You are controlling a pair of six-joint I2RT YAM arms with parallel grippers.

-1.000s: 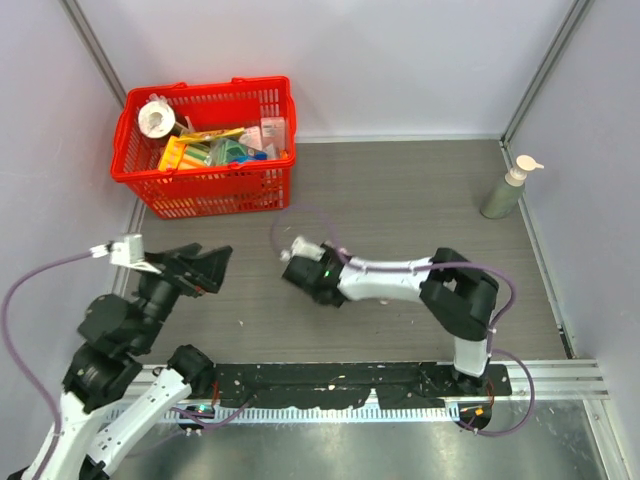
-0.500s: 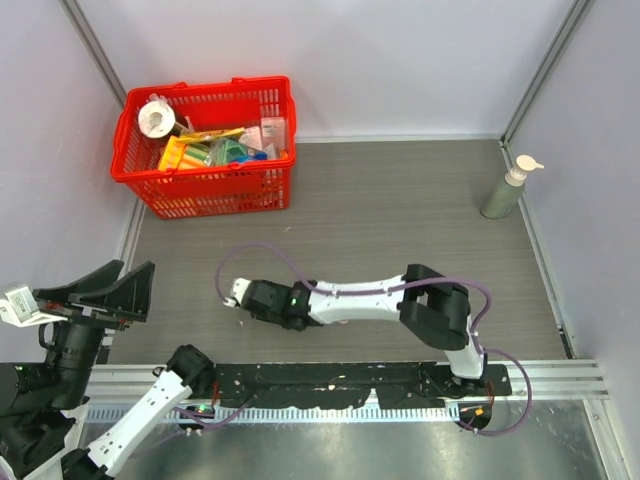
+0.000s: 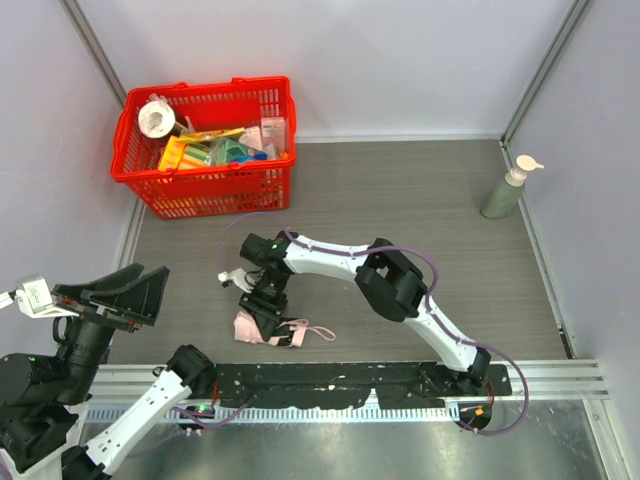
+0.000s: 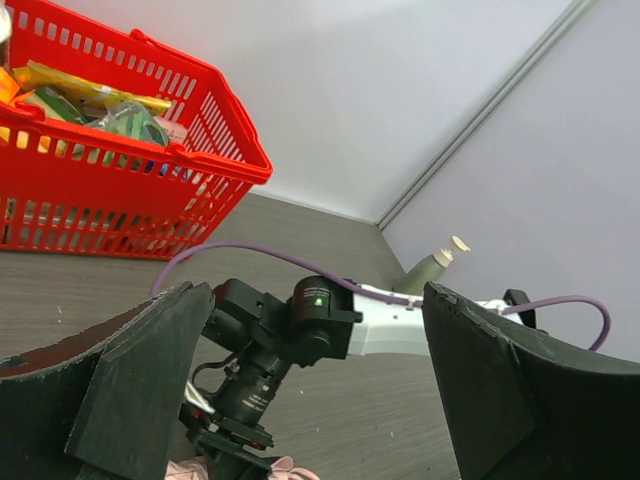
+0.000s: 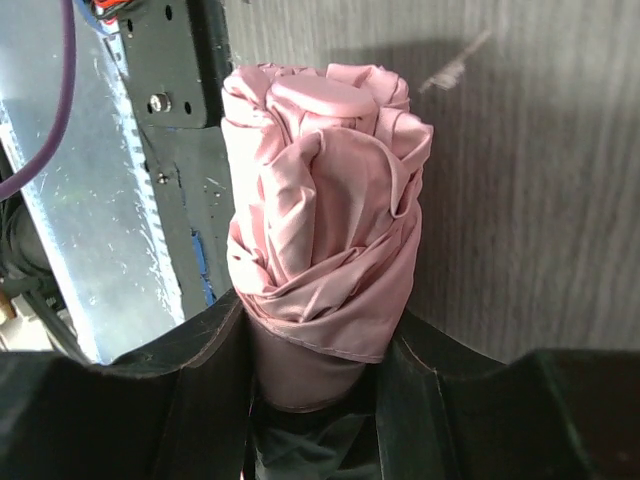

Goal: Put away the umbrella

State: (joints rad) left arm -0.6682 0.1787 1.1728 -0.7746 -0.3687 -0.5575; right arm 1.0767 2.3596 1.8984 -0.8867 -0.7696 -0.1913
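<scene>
Right end effector [image 5: 318,318] is clamped on the umbrella [image 5: 320,190], gripping low on the folded canopy with fabric bunched above the fingers. It's a body grip, so the pink strap [image 3: 312,332] lies loose on the table [image 3: 400,200]. Umbrella is at the near table edge, well apart from the red basket [image 3: 215,190]. Left end effector [image 3: 128,290] is spread wide and empty, held high, probably to stay out of the right arm's path.
</scene>
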